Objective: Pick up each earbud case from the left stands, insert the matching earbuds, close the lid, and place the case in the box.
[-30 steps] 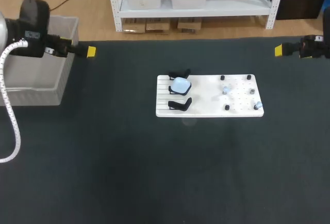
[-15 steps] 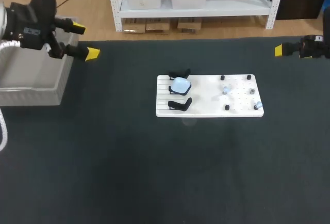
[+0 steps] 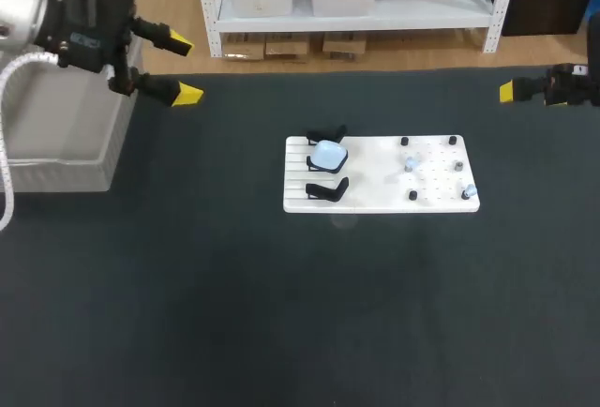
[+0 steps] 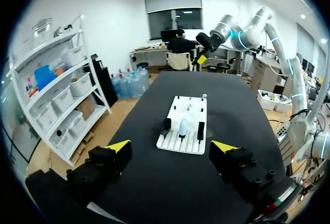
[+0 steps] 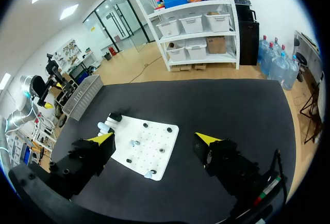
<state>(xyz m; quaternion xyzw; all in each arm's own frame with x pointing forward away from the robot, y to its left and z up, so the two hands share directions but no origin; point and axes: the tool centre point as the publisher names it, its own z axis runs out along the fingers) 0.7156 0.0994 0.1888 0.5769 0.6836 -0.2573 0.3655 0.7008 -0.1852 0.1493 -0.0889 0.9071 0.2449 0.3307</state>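
A light blue earbud case (image 3: 328, 155) rests on the middle of three black stands at the left end of a white board (image 3: 375, 184). The other two stands (image 3: 326, 190) hold nothing. Small earbuds (image 3: 410, 162) sit on pegs at the board's right end. My left gripper (image 3: 180, 69) hangs open above the table's far left, well apart from the board. In the left wrist view the case (image 4: 183, 127) lies far ahead of the left gripper (image 4: 171, 146). My right gripper (image 5: 154, 139) is open at the far right edge, with the board (image 5: 147, 154) ahead of it.
A grey box (image 3: 56, 144) stands at the table's left edge, beside and behind my left arm. The board lies mid-table on a dark mat (image 3: 281, 313), with open mat all around it.
My left gripper has swung right, away from the grey box, and turned so both yellow tips show. The right arm, case and board have stayed put.
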